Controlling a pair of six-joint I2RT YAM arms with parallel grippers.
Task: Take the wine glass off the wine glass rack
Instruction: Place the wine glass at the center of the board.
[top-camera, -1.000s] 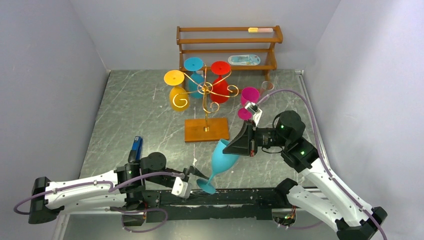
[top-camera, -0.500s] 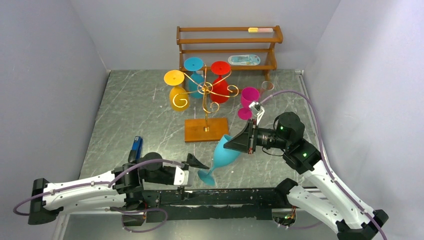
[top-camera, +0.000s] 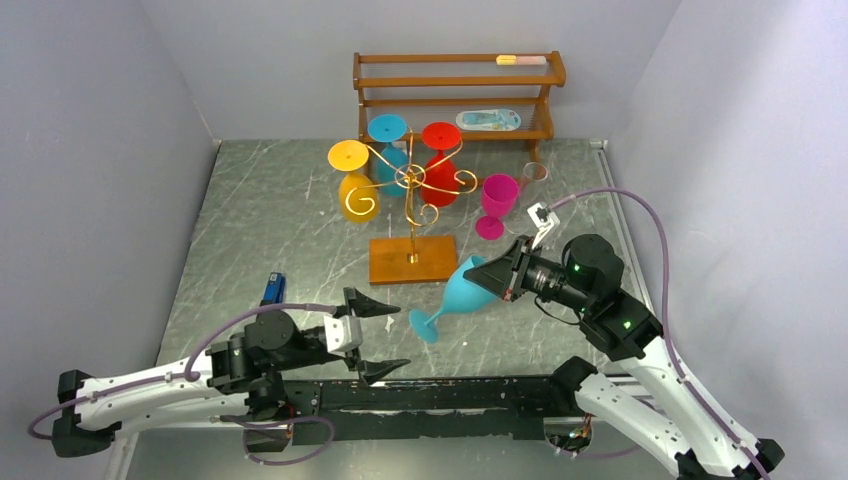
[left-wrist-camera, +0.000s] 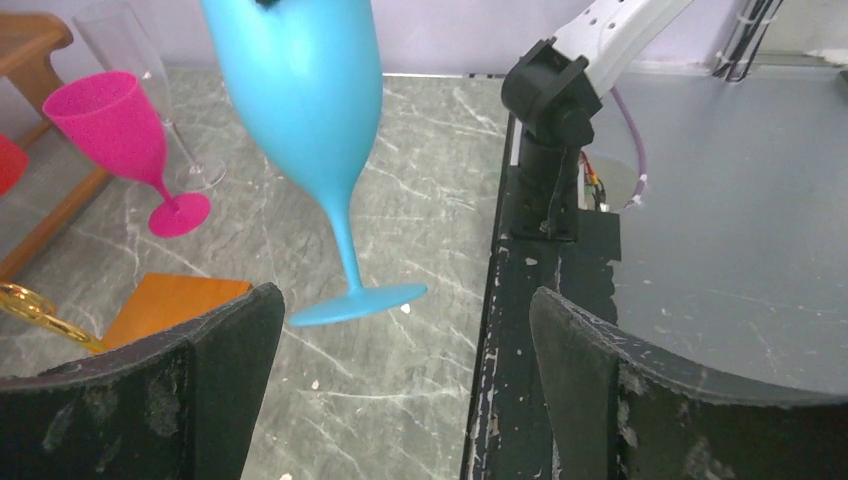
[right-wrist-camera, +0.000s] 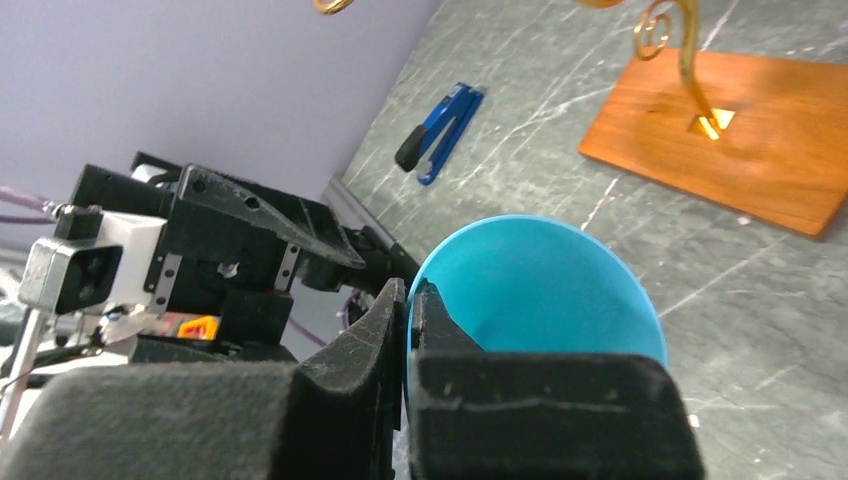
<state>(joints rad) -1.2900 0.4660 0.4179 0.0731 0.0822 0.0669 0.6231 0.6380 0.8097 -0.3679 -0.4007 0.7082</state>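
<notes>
The glass (top-camera: 462, 292) is off the rack (top-camera: 411, 178). Your right gripper (top-camera: 487, 278) has it by the bowl's rim, and the right wrist view shows the two fingers (right-wrist-camera: 350, 345) pressed together on the rim wall, one inside the bowl and one outside. The glass hangs tilted, mouth up toward the gripper and foot (top-camera: 424, 326) down and to the left. It sits in front of the rack's wooden base (top-camera: 398, 262) and near the front edge of the table (top-camera: 260, 220). I cannot tell whether the foot touches the table.

Your left gripper (top-camera: 395, 337) is spread wide and holds nothing. It is just beside the foot, with one finger on either side of the line toward it.

I judge that removal from the rack is done and you are now setting the glass down. The next move calls for rolling the right wrist until the stem stands upright. Then lower it until the foot sits flat on bare table, and only then part the fingers.

Keep the foot away from the base and the left fingers. Pull the left arm back if it crowds the spot. A pinch on the rim gives little hold over a long stem, so move slowly. Three other glasses (top-camera: 349, 157) hang on the rack, and a pink glass (top-camera: 498, 193) stands to the right, so keep the bowl from swinging toward either.
</notes>
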